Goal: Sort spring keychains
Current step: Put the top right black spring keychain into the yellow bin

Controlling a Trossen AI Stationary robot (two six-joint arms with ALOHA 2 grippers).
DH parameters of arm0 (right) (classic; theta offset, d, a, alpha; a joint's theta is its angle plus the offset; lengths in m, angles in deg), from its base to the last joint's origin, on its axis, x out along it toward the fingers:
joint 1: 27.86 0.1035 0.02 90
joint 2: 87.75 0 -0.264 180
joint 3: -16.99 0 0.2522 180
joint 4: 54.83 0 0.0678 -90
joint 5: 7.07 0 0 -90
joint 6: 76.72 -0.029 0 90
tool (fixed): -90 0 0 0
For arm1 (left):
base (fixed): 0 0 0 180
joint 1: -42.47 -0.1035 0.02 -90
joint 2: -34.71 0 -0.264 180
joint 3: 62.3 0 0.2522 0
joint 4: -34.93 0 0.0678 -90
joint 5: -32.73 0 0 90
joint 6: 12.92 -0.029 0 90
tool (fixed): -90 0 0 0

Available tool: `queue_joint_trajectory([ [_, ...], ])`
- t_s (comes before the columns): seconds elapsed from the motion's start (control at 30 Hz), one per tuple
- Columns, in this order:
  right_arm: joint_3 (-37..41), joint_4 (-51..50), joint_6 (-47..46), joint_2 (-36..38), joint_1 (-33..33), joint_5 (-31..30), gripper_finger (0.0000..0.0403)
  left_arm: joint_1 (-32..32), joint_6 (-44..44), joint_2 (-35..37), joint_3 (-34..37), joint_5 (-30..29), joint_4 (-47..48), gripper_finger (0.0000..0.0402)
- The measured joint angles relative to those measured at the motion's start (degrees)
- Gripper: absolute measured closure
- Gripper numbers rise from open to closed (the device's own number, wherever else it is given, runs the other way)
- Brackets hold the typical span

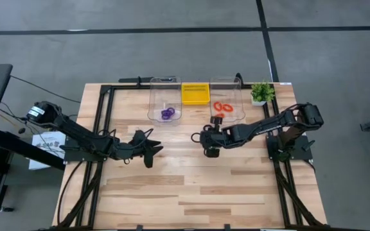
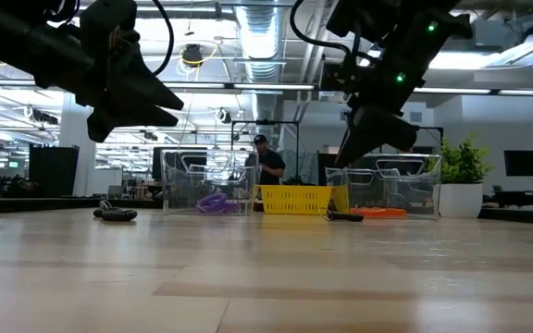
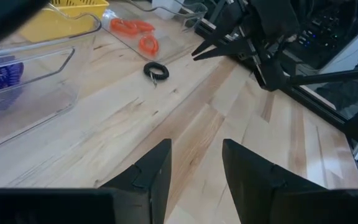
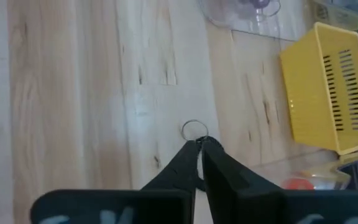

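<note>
Black fingers of the right hand (image 4: 199,144) hover above a small metal ring (image 4: 194,129), lying on the counter (image 1: 191,186) for sorting; left hand (image 3: 194,165) hovers apart.

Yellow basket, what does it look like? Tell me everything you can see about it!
The yellow basket is a small bright yellow box that looks like plastic, with thin upright slots cut through its walls and an open top. It stands upright at the far edge of the wooden table, between two clear bins. From above nothing shows inside it. It sits very close to the bins, but whether it touches them cannot be told.
</note>
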Motion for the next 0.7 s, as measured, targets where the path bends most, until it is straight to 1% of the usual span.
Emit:
queue_joint_trajectory([
  [0.1,0.0,-0.1,0.2,0.0,-0.9,1.1,0.0399,0.0,-0.7,0.0,0.0,0.0,0.0,0.0261],
  [0.17,0.0,0.0,0.1,-0.2,-1.6,1.9,0.0399,0.0,-1.0,0.0,0.0,0.0,0.0,0.0261],
  [0.23,-0.3,0.6,0.2,-1.6,-2.2,2.3,0.04,0.0,-1.1,0.0,0.0,-0.4,0.0,0.0261],
  [0.3,-0.7,-1.1,1.2,-3.4,-2.5,2.5,0.0402,0.0,-1.3,0.0,0.0,-0.6,0.0,0.0261],
  [0.37,-2.1,-0.8,1.6,-6.5,-2.5,2.5,0.0401,0.0,-1.4,0.0,0.0,-0.9,0.0,0.0261],
  [0.4,-2.7,-2.3,1.5,-8.0,-2.5,2.4,0.0402,0.0,-1.4,0.0,0.0,-1.0,0.0,0.0261],
  [0.47,-4.2,-3.0,0.7,-11.3,-2.4,1.5,0.0402,0.0,-1.3,0.0,0.2,-1.0,-0.2,0.0261],
  [0.53,-6.0,-4.5,-0.7,-13.9,-2.4,-0.8,0.0402,0.0,-1.0,0.0,0.2,-1.0,-0.3,0.0261],
  [0.6,-7.8,-6.4,-1.9,-15.6,-2.4,-2.2,0.0402,0.0,-0.9,0.0,0.3,-1.0,-0.4,0.0261],
  [0.7,-9.6,-8.3,-2.2,-17.0,-2.4,-2.4,0.0402,0.0,-0.2,-0.1,0.3,-0.9,-0.4,0.0261],
])
